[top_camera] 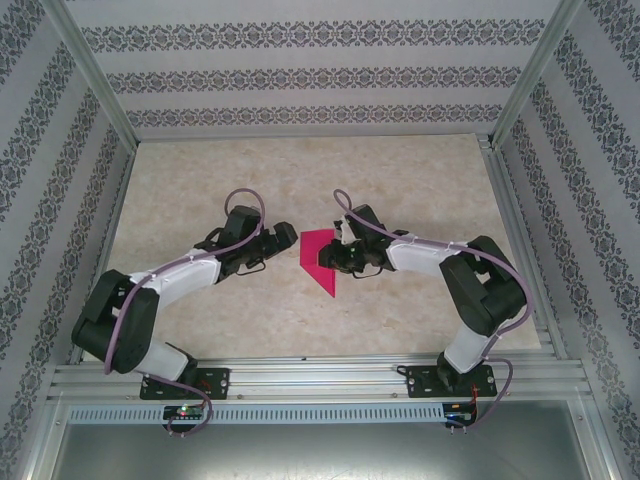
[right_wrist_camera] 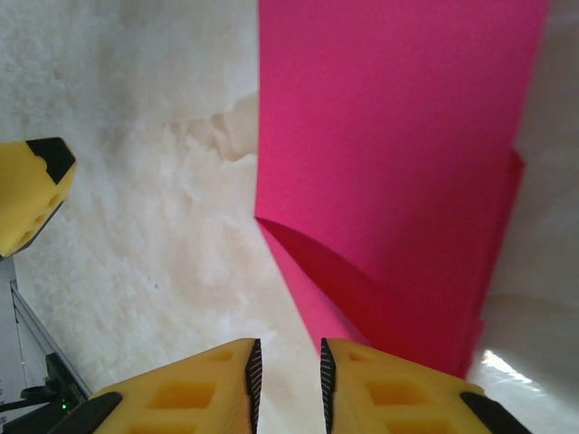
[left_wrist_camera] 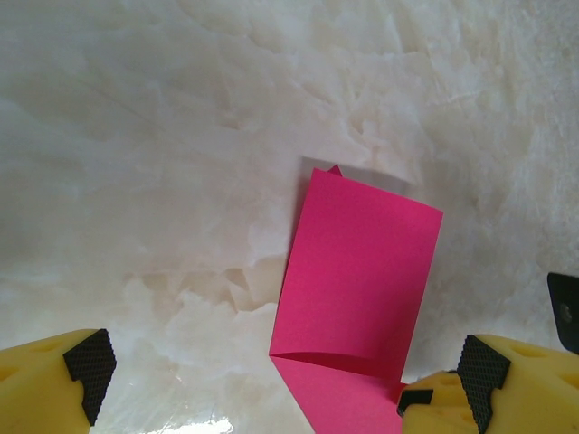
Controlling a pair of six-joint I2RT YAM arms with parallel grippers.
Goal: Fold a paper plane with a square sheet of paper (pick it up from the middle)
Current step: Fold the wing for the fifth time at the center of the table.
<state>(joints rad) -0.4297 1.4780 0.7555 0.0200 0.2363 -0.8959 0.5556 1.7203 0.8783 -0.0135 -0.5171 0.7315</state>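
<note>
One magenta-pink sheet of paper (top_camera: pixel 318 258) is lying on the marbled worktop (top_camera: pixel 420 190), between the two tools. It is showing partly folded: from above, a straight-edged block is tapering to one sharp point toward the arms. Up close, a rectangular flap is lying over a lower layer, and its fold is bowing up in a soft curve. The left tool (left_wrist_camera: pixel 282 380) is standing wide open just beside the sheet. The right tool (right_wrist_camera: pixel 287 380) is showing its fingers drawn nearly together, a thin slit between them. The paper's edge is running down to that slit, but I cannot tell whether it is pinched.
</note>
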